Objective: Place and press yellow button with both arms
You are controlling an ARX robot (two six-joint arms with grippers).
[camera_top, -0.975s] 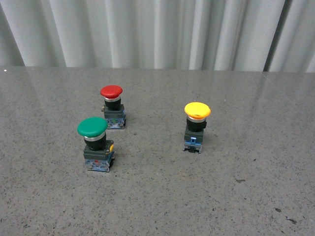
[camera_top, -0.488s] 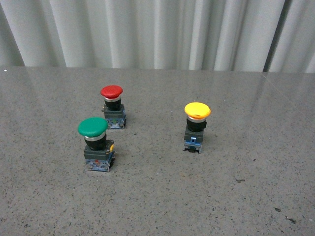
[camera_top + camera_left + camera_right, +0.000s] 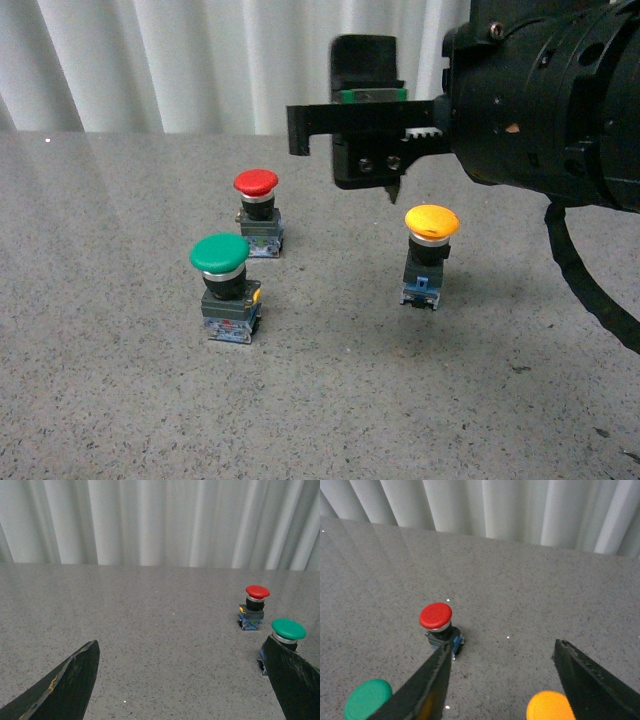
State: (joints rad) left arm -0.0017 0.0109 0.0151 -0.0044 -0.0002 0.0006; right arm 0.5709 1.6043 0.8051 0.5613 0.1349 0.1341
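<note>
Yellow button (image 3: 431,222) stands upright on the grey table (image 3: 120,400) in the front view, with the right arm (image 3: 545,100) hovering just above: approach step, I judge. Right wrist view: right gripper (image 3: 502,685) spread, cap beside one finger (image 3: 590,680); next, centre and descend. Left wrist view: left gripper (image 3: 180,690) spread, button unseen.

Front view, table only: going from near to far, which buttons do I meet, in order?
green button → yellow button → red button
</note>
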